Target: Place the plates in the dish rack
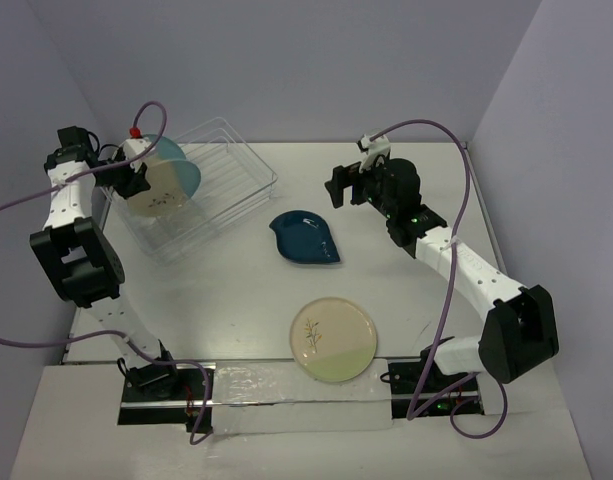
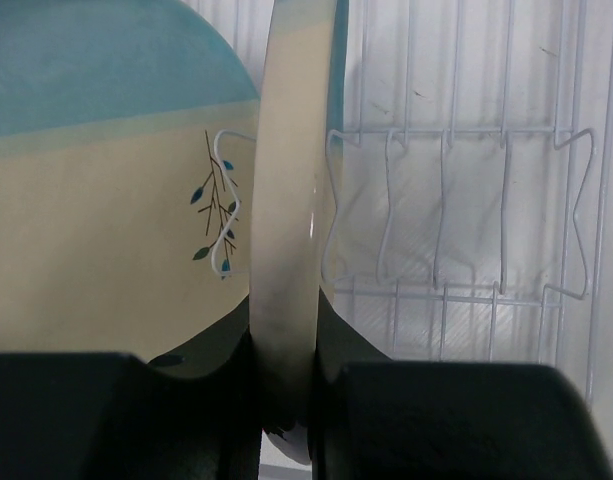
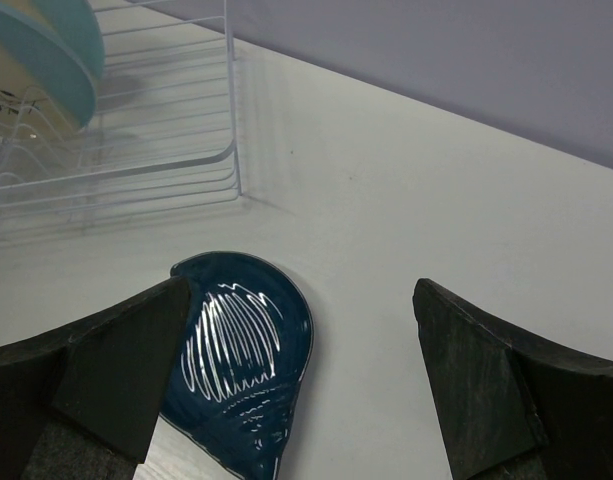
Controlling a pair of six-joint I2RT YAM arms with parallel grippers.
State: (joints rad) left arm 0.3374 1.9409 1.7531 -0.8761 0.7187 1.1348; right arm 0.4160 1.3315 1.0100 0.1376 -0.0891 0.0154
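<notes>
My left gripper (image 1: pixel 134 180) is shut on the rim of a round beige plate with a light-blue section (image 1: pixel 154 190), held upright on edge in the clear dish rack (image 1: pixel 252 153). In the left wrist view the held plate (image 2: pixel 286 230) is edge-on between my fingers (image 2: pixel 406 420); a second beige and blue plate (image 2: pixel 96 220) stands close to its left. A dark-teal leaf-shaped plate (image 1: pixel 304 238) lies flat mid-table. A cream plate with a pale-green section and sprig (image 1: pixel 333 338) lies near the front. My right gripper (image 1: pixel 346 186) is open and empty, above and right of the teal plate (image 3: pixel 244 350).
The rack's wire slots (image 2: pixel 456 210) to the right of the held plate hold nothing. The rack's corner (image 3: pixel 231 150) shows in the right wrist view with the standing plates (image 3: pixel 41 60) at its far left. Grey walls enclose the table on three sides.
</notes>
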